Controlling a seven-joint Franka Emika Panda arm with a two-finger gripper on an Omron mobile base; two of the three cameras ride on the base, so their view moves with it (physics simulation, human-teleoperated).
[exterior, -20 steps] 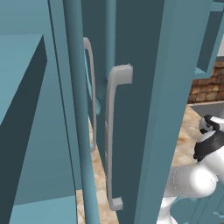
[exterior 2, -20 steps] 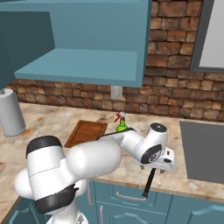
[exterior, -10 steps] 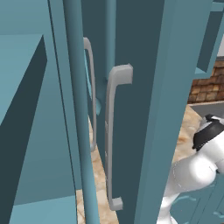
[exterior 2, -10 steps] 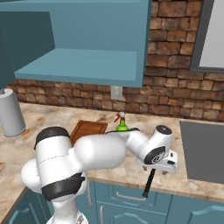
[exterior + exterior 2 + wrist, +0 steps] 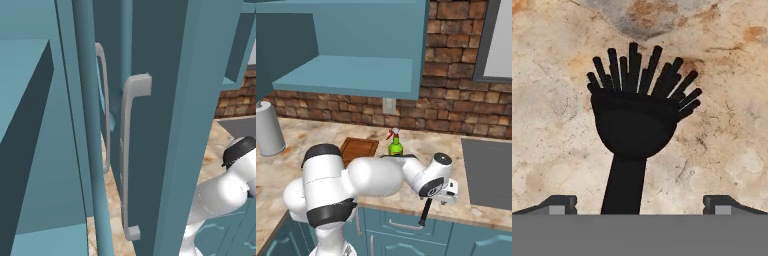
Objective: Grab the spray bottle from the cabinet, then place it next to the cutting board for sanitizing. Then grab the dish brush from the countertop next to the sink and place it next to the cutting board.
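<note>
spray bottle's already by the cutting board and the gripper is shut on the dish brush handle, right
Not quite. The spray bottle does stand beside the cutting board, but the gripper is open, not shut on the dish brush. In the hand view its fingertips stand wide apart on either side of the handle, touching nothing, with the brush lying on the countertop.

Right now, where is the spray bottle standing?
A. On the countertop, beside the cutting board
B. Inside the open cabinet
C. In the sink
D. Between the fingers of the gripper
A. The green spray bottle stands upright on the countertop, just to the right of the brown cutting board, while the gripper is open above the black dish brush.
</note>
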